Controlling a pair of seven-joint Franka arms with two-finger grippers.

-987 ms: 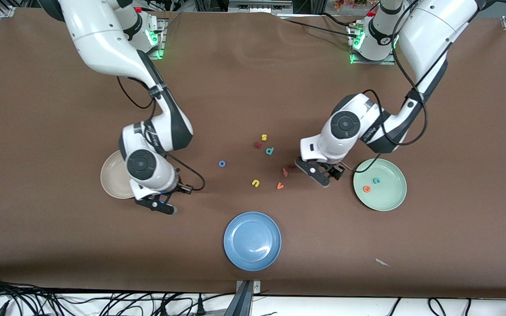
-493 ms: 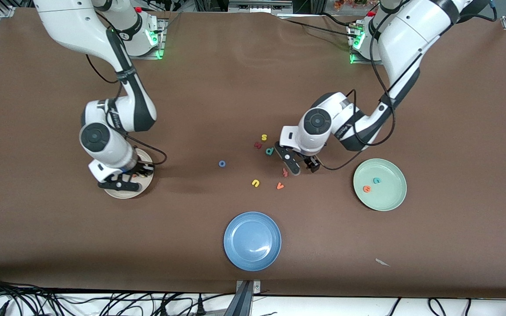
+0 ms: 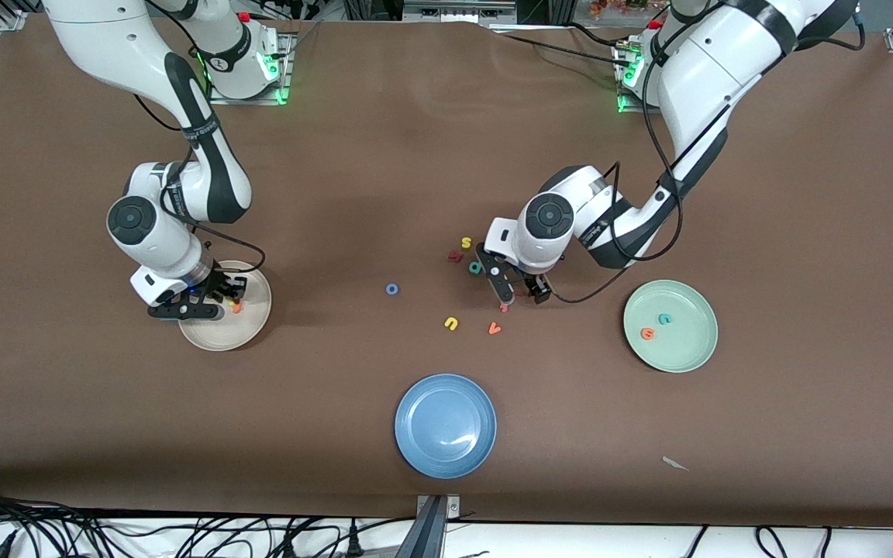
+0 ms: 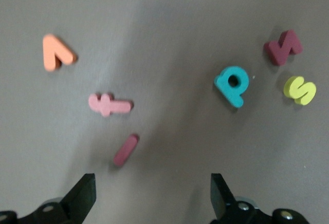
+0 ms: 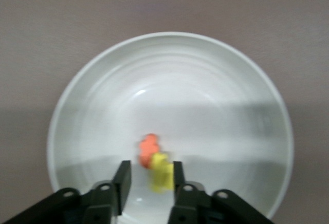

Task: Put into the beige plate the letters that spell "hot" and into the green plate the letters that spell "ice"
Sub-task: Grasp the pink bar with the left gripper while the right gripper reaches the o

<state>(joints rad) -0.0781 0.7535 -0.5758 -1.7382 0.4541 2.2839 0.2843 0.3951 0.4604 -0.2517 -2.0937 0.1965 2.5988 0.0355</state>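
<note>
My right gripper (image 3: pixel 205 302) (image 5: pixel 150 180) hangs low over the beige plate (image 3: pixel 222 335) (image 5: pixel 169 80). Its jaws stand apart, and the yellow "h" (image 5: pixel 162 175) sits between them against one finger, free of the other. The orange "t" (image 3: pixel 236 308) (image 5: pixel 149 149) lies in that plate beside it. My left gripper (image 3: pixel 520 291) (image 4: pixel 152 188) is wide open over the loose letters, just above the dark red "i" (image 4: pixel 126 149). The blue "o" (image 3: pixel 391 289) lies alone mid-table. The green plate (image 3: pixel 687 353) holds the teal "c" (image 3: pixel 664 318) and the orange "e" (image 3: pixel 647 334).
Around the "i" lie a pink cross-shaped letter (image 4: pixel 109 104), an orange "v" (image 3: pixel 494 328) (image 4: pixel 56 53), a teal "d" (image 4: pixel 233 85), a dark red letter (image 3: pixel 455 256) and a yellow "s" (image 3: pixel 466 242). A yellow "u" (image 3: pixel 451 323) and a blue plate (image 3: pixel 445 425) lie nearer the front camera.
My right gripper swung from beside the beige plate to over it, and its jaws have parted around the "h". My left gripper moved from near the green plate to over the loose letters.
</note>
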